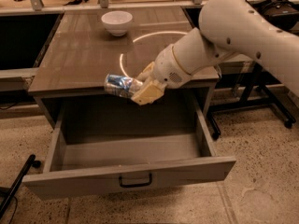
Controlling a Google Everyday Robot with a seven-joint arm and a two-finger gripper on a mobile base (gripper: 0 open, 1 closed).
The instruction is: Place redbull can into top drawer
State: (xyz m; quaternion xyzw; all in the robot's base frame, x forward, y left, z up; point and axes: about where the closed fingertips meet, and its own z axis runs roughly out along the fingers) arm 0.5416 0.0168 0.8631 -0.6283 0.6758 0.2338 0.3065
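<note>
The redbull can [117, 85] is silver and blue and lies on its side in my gripper [135, 90], silver end pointing left. The gripper is shut on it and holds it in the air at the cabinet's front edge, above the back of the open top drawer [131, 178]. The drawer is pulled out toward the camera, its inside bare, with a dark bail handle [135, 181] at the centre of its front panel. My white arm [224, 36] reaches in from the upper right.
A white bowl [117, 21] stands at the back of the cabinet top [79, 55]. A bright ring of light lies on the top. Dark table legs [252, 92] stand to the right. A dark bar [16, 185] lies on the floor at lower left.
</note>
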